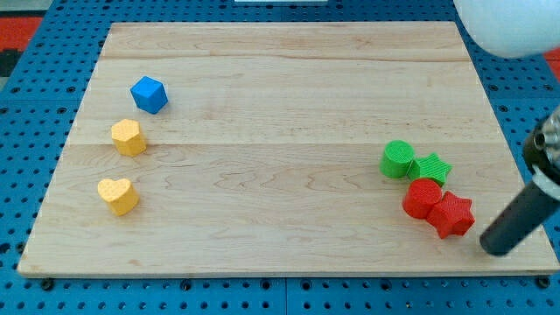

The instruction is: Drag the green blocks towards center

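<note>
- My tip (492, 248), a bare rod with no jaws to open or close, sits lower right, just right of the red star (452, 215).
- Green cylinder (397, 159) and green star (431, 167) touch, right of centre.
- Risk: sweeping left from here would likely shove the red star and red cylinder (422, 198) along too.

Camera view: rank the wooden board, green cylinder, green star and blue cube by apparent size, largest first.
1. Wooden board, by far the largest.
2. Green cylinder, blue cube and green star look too alike to rank; the star is partly hidden and the cube sits farther up the view.
</note>
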